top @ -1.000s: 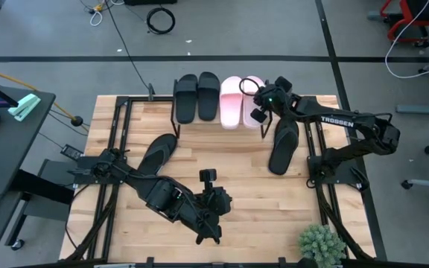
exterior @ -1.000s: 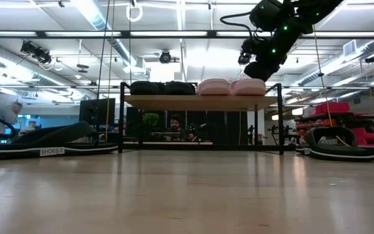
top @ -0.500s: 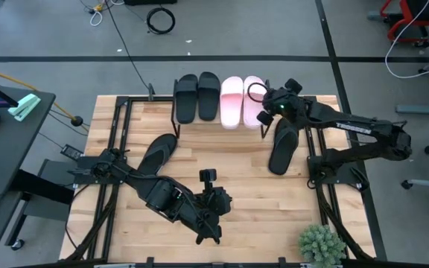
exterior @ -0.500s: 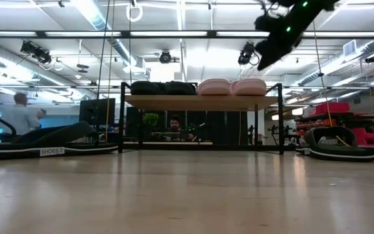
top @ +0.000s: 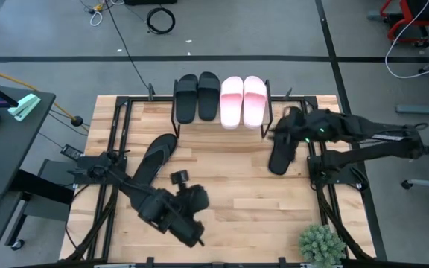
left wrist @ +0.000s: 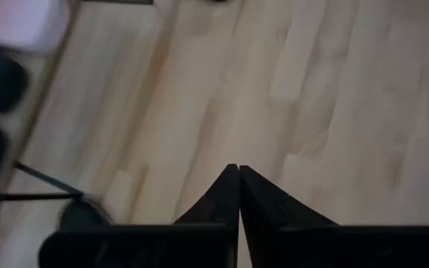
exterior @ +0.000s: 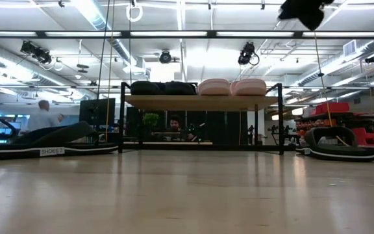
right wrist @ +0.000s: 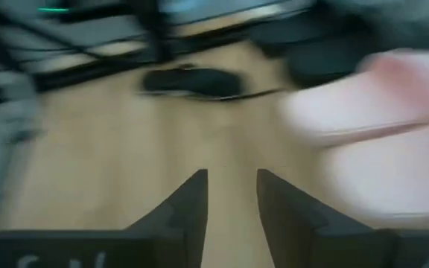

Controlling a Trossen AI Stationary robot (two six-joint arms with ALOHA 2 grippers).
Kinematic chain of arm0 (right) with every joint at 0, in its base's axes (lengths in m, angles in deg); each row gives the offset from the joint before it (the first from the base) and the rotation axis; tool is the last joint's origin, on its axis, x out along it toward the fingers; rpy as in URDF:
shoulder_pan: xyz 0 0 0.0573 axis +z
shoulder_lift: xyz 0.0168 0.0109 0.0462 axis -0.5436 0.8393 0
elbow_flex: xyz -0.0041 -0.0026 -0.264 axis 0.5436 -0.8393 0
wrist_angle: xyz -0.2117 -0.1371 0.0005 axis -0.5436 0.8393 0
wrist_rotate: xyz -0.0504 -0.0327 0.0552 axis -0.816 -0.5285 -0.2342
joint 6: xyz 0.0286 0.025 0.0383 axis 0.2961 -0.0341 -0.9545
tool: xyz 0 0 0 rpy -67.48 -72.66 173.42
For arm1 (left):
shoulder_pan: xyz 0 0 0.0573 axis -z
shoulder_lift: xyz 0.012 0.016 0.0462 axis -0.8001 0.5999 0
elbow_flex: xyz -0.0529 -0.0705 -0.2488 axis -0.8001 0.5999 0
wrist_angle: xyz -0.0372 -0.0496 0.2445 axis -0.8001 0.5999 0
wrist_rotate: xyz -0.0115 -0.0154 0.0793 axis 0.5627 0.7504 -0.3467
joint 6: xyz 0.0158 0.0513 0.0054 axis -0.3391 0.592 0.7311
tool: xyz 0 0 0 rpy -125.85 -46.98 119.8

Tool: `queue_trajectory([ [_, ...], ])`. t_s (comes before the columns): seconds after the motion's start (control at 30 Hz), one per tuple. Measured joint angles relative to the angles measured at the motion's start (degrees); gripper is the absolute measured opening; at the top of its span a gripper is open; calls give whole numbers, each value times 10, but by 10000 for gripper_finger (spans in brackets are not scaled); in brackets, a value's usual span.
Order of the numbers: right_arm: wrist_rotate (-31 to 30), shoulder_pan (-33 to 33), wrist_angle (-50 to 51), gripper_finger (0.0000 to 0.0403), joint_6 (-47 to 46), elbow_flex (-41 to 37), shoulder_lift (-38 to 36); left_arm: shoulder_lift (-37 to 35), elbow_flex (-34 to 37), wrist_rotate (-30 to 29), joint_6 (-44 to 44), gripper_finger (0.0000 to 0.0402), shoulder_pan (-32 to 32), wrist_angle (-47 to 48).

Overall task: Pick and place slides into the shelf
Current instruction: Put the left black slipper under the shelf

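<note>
The shelf (exterior: 174,102) stands at the table's far edge. On its top board, resting on their soles, lie two black slides (top: 196,97) and two pink slides (top: 243,100). One more black slide (top: 157,154) lies on the table at the left and another (top: 281,152) at the right. My right gripper (top: 280,126) hovers open and high over the far end of the right slide, with nothing between its fingers (right wrist: 192,197). My left gripper (left wrist: 237,171) is shut above the bare table in the near left-middle (top: 179,179).
A small potted plant (top: 320,243) stands at the near right corner. Black frame rails (top: 118,134) run along the table's left and right sides. Bare wood (top: 233,182) lies in the middle. A person (exterior: 43,116) shows far off in the room.
My right gripper has drawn back from the right pink slide on the shelf toward the table's right and near side and has risen. That slide stays on the shelf top. My left gripper has swung toward the table's left and turned.
</note>
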Motion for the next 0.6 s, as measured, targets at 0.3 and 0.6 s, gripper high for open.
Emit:
queue_trajectory([
  [0.3, -15, 198, 33, 105, -84, 0, 29, -4, 168, -14, -258, 15, 34, -4],
  [0.6, -62, 275, 33, 104, -79, 0, 115, -5, 428, 119, -440, 60, 20, -12],
])
